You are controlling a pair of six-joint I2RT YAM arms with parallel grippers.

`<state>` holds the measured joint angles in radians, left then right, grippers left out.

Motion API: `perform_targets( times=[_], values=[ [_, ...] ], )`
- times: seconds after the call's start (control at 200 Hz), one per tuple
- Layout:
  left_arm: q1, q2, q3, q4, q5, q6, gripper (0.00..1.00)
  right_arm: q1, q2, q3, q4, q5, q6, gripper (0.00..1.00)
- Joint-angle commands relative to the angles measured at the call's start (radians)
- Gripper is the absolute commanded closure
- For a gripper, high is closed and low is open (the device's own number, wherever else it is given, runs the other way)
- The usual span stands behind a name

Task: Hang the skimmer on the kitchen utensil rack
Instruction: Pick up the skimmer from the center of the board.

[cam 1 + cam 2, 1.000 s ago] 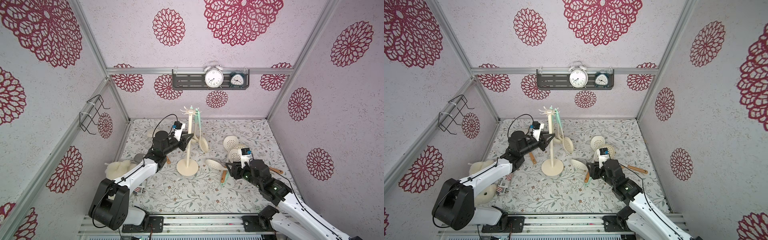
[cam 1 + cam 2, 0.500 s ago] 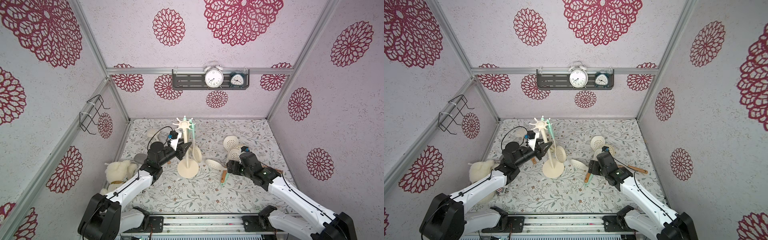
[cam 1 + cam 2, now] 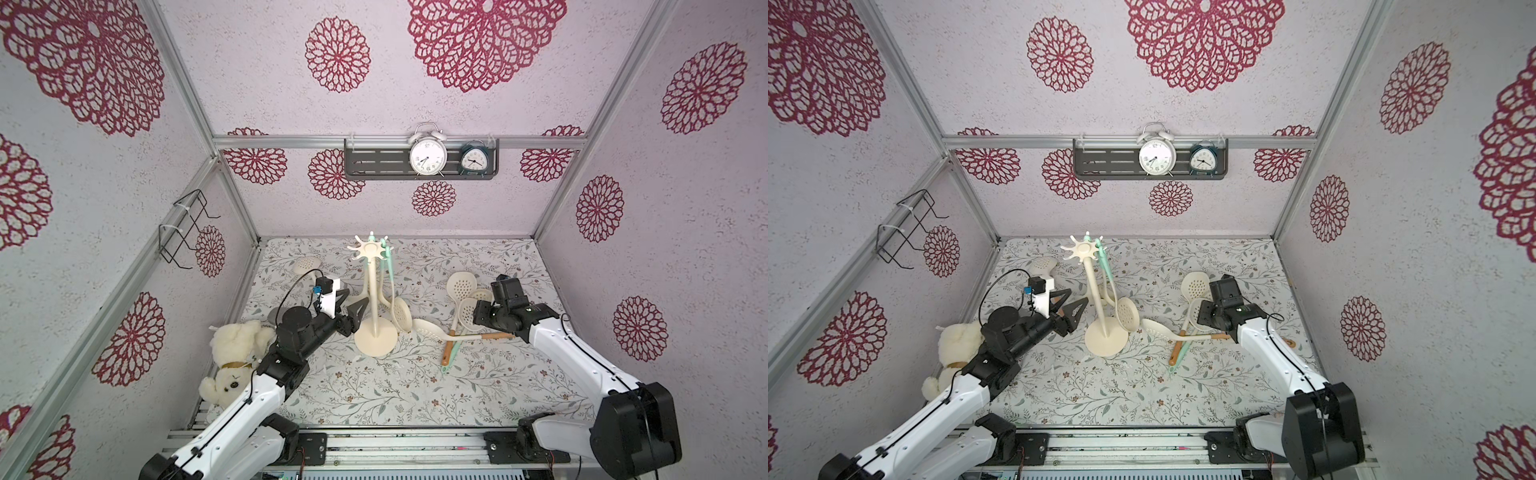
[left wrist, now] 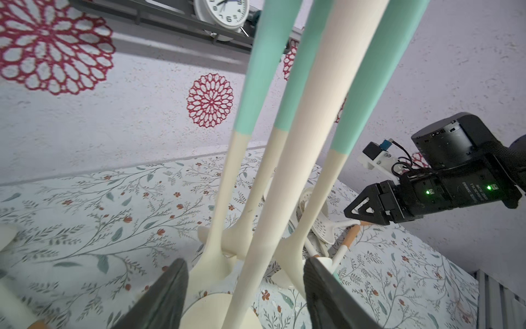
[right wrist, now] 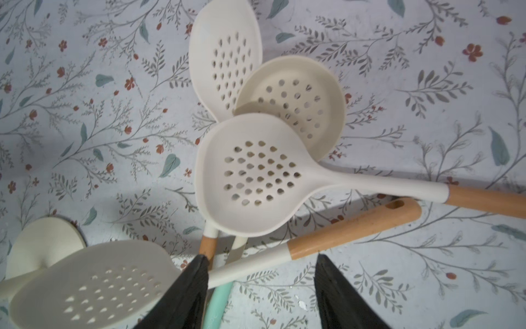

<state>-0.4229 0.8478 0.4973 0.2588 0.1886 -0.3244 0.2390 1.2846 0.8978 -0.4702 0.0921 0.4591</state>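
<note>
We saw the right claw (image 5: 261, 256) open and empty just above the skimmer (image 5: 313, 242), whose handle crossed under its jaws; the left claw (image 4: 244, 263) was open too.

A white alarm clock (image 3: 428, 156) and a smaller dark clock (image 3: 473, 160) are standing on a grey slotted shelf (image 3: 374, 164). A cream teddy bear (image 3: 235, 349) is lying beside the left wall. A black wire rack (image 3: 171, 227) is hanging on that wall.

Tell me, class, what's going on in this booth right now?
Two robot arms are hanging skimmers. The cream plastic utensil rack stands in the middle; a cream perforated skimmer with a teal handle already hangs from its hooks. The left hand is open beside the rack's pole, gripping nothing. The right hand is open above a pile of cream wooden-handled skimmers lying on the floral table, none picked up yet.
</note>
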Motion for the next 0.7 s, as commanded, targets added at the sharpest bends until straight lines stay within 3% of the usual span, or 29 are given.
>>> perform_targets(
  times=[0.0,0.16,0.345,0.54,0.695],
  values=[
    [-0.005,-0.094,-0.022,-0.177,-0.086,-0.120,0.33,-0.106,0.030,0.049,0.039,-0.051,-0.113,0.40],
    [-0.054,-0.216,-0.031,-0.341,-0.100,-0.206,0.32,-0.234,0.093,0.050,0.083,-0.185,-0.238,0.36],
    [-0.152,-0.317,-0.017,-0.480,-0.140,-0.260,0.33,-0.358,0.150,-0.017,0.227,-0.359,-0.245,0.35],
    [-0.319,-0.306,0.065,-0.563,-0.225,-0.227,0.33,-0.425,0.243,-0.051,0.364,-0.500,-0.264,0.40],
    [-0.432,-0.211,0.146,-0.558,-0.269,-0.181,0.33,-0.435,0.330,-0.028,0.415,-0.618,-0.296,0.41]
  ],
)
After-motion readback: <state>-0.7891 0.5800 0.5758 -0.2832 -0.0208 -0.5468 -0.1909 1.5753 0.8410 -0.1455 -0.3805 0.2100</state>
